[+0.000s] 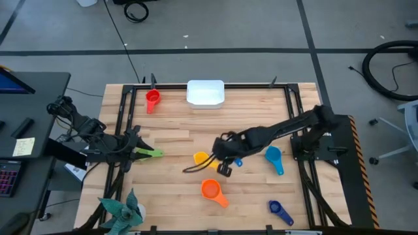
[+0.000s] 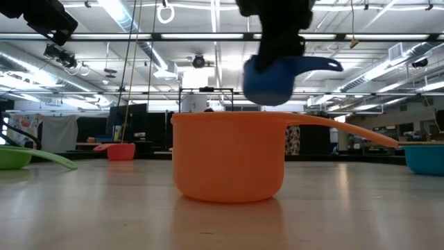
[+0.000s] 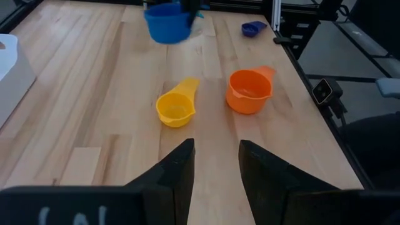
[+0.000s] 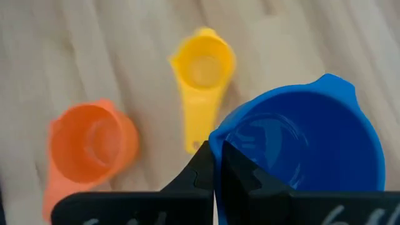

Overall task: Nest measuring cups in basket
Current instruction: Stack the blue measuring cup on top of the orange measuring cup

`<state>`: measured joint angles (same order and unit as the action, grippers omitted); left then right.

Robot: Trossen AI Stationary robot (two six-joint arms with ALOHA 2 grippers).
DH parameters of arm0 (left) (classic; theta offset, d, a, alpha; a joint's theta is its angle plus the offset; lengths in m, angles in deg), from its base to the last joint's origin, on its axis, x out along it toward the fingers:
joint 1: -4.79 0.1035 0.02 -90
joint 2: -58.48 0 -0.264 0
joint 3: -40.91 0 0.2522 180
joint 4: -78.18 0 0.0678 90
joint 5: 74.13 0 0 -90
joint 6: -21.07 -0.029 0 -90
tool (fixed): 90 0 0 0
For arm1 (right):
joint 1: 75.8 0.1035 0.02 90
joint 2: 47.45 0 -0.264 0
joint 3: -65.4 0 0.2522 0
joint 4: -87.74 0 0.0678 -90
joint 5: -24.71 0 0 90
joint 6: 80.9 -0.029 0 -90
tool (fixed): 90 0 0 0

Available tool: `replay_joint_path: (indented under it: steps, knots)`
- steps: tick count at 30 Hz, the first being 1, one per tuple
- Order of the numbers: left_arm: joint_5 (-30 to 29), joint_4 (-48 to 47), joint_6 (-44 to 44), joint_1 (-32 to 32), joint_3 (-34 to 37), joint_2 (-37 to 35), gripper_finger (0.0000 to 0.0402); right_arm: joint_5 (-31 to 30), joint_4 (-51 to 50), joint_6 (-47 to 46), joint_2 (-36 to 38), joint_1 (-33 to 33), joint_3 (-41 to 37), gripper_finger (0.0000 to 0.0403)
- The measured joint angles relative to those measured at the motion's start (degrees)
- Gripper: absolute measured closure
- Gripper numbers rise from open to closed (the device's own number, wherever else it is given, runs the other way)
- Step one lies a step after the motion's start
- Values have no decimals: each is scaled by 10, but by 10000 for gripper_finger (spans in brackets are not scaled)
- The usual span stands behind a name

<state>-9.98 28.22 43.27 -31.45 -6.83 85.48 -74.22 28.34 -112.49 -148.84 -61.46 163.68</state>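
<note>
L jaws: left gripper (image 1: pixel 151 153) sat at the L edge of the tabletop (image 1: pixel 176 130), partly open; a green cup (image 1: pixel 149 153) lay at its tips, can't tell if gripped.
Red cup (image 1: pixel 153 98): far side from L jaws, just beside the basket's L end.
Basket (image 1: pixel 206 92): white, at far edge mid-tabletop, nothing seen inside; lay up and slightly L of R jaws, well apart.
Yellow cup (image 4: pixel 201 70): on the wood just L of R jaws, handle pointing toward them.
R jaws: right gripper (image 1: pixel 225 158) was mid-tabletop, clamped narrow on the rim of a blue cup (image 4: pixel 306 144), lifted clear of the wood.
Orange cup (image 2: pixel 229 156): near side, just below R jaws.
Light blue cup (image 1: pixel 273 156): R of R jaws, handle toward near edge.
Dark blue cup (image 1: pixel 279 209): near R corner, far from both.
Key relation: R arm carried the cup, so likely the one to reach the basket; path ran away from the near edge.
</note>
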Motion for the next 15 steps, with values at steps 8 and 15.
replay_joint_path:
  steps: [8, 15]
  knots:
    - [0, 0, 30, 0, 0, 0, 271, 7, -53, 19, -120, 50, 175, 391]
    - [0, 0, 27, 0, 0, 0, 271, -19, -126, -51, -216, 88, 312, 391]
